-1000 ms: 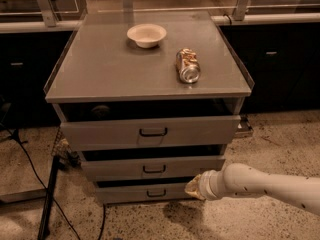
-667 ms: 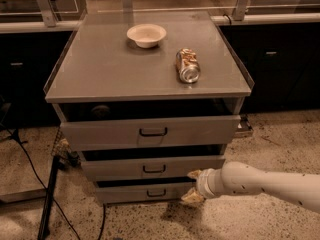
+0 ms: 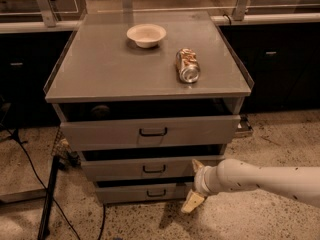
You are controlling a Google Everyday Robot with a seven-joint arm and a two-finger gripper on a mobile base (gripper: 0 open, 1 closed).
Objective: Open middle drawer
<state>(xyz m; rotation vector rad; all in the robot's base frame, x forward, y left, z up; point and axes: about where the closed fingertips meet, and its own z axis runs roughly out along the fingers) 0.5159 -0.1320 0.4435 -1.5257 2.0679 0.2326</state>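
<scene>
Camera view: fingers spread apart beside middle drawer front's right end

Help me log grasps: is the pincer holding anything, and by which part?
Nothing is held. The pincer, open, sits by the right end of the middle drawer, apart from its loop handle.

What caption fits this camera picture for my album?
The gripper hangs open by the right end of the middle drawer.
</scene>
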